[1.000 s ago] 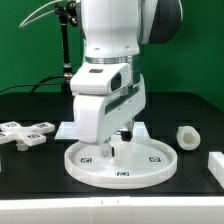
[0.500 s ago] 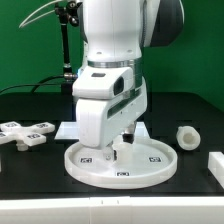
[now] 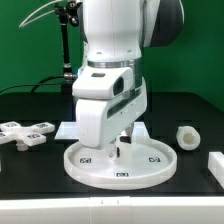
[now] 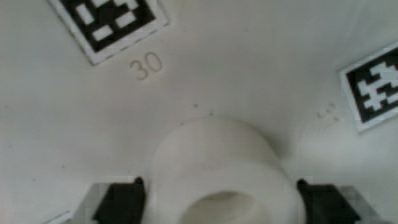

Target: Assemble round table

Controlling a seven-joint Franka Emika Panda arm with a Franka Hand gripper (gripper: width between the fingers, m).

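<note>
The jaws have closed partway and the arm has sunk a touch vs the pics half a sec and a sec back: the arm (image 3: 108, 95) is low over the disc (image 3: 150, 165), jaws down near its middle. We read that as part of a grasp or nudge on the disc, not a carry; the disc lies flat on the tabletop (image 3: 40, 175), no lift. In the wrist view we see a white rounded hump (image 4: 217, 165) btw the two dark fingers (image 4: 121, 203), w/ disc tags (image 4: 107, 25) beyond. Whether the jaws pinch it or just straddle it, we can't tell. Leg (image 3: 188, 136) sits apart on the exterior view's right, cross foot (image 3: 27, 131) well off on its left, both loose. So imo no part is joined yet
</note>
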